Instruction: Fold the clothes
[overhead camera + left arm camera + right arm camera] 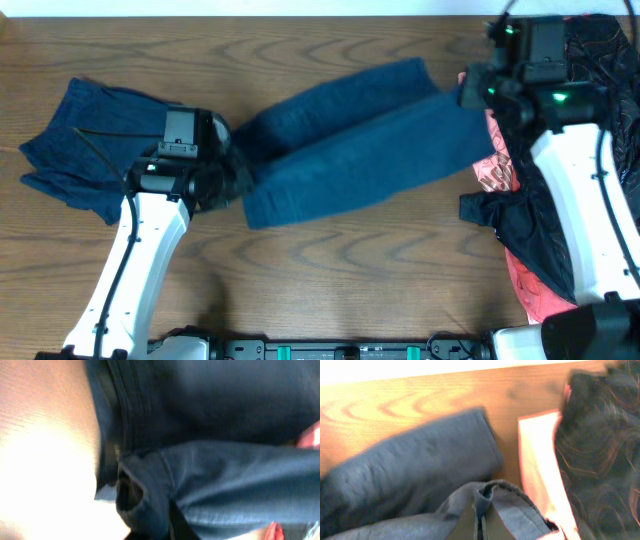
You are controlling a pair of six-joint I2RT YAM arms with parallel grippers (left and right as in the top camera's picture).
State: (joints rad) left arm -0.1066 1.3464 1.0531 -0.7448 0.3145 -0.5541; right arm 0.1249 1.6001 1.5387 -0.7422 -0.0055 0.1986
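Two hands hold one pair of navy shorts [360,140] between them, stretched slantwise across the middle of the worktop [350,280]. The left hand [232,178] is at the lower left corner of the cloth and the right hand [468,92] at its upper right end. In the left wrist view the picture is blurred, but a bunched fold of the navy cloth gathers right at the fingers, which look closed on it. In the right wrist view the fingers [472,522] sit close together at the bottom edge with a ridge of the same cloth pinched up between them. The shorts lie doubled, with a lower layer showing behind the front band. A second navy piece [75,150] lies crumpled on the worktop to the far left, well apart from the shorts and just beside the left arm. At the right edge a black swirl-patterned piece [540,230] lies heaped over a pink piece [495,170], which touches the right end of the shorts under the right arm.
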